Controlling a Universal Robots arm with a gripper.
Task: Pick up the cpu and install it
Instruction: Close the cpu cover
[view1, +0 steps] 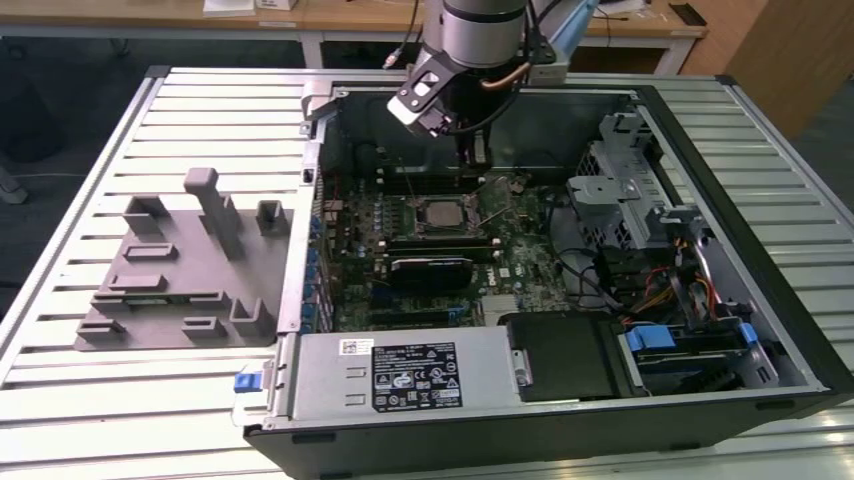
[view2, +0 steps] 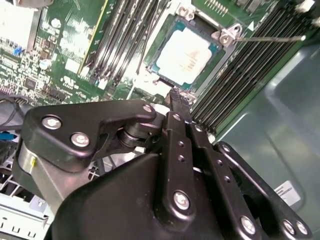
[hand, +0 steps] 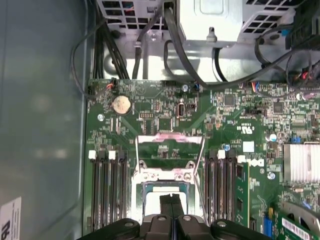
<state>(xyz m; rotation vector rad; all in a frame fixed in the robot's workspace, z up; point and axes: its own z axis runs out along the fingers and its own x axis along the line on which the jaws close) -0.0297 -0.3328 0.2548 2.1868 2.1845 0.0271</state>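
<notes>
I recorded the cpu (view2: 186, 54) as having a smooth, satin silver metal top plate, the circuit board (hand: 150, 105) as glossy green laminate, and the case wall (hand: 40, 100) as dull grey painted sheet metal. The gripper (view2: 176, 95) links presented as matt black metal with bright steel screw heads. The table (view1: 200, 120) was ribbed pale metal with a faint sheen, and the holder block (view1: 174, 270) looked like matt grey plastic.

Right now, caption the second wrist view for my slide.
Gripper close to the cpu lying in the motherboard socket.
</notes>
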